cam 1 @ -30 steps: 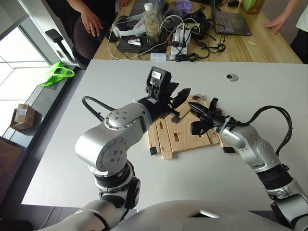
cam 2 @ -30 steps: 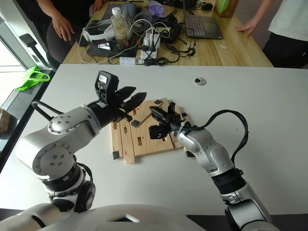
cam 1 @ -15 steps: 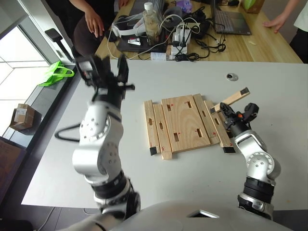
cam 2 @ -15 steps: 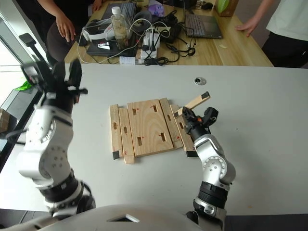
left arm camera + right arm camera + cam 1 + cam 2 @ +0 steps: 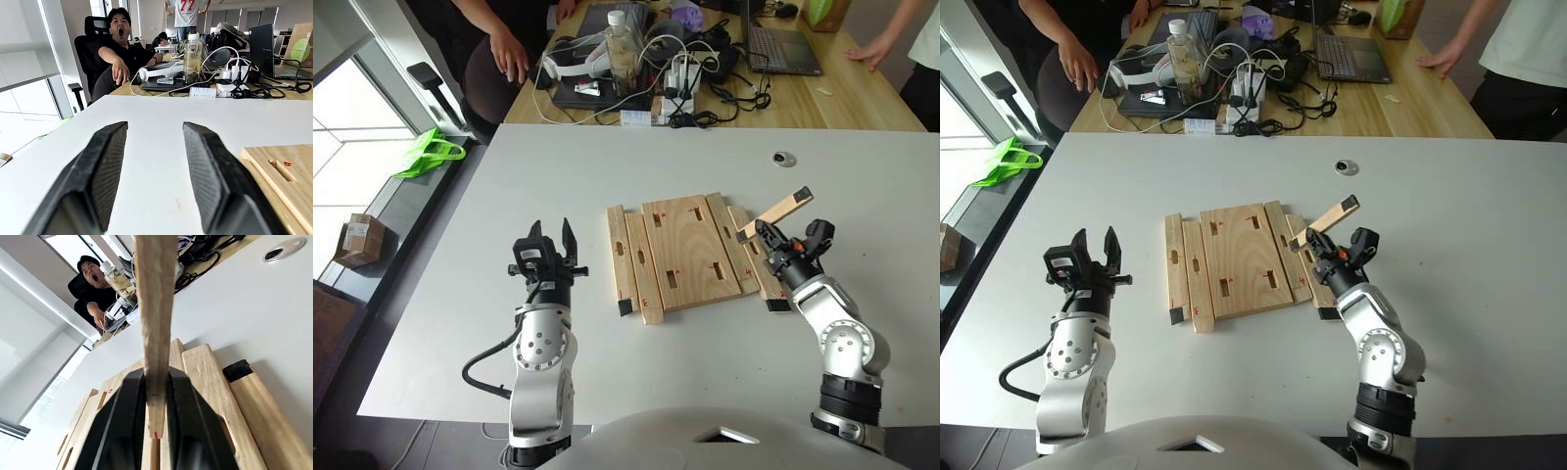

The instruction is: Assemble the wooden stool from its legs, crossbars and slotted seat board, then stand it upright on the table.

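Here right fingers (image 5: 124,431) clamp a tilted wooden leg (image 5: 775,213) beside the seat board (image 5: 683,250); left fingers (image 5: 105,171) gape empty.

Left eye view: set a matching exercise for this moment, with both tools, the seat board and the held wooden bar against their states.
Things:
1. left tool
2. right tool
3. seat board
4. wooden bar

States:
A. lies flat on the table
B. shut on a piece of wood
C. slants upward, one end in the air
D. open, nothing between its fingers

Pairs: 1-D, 2-B, 3-A, 4-C.
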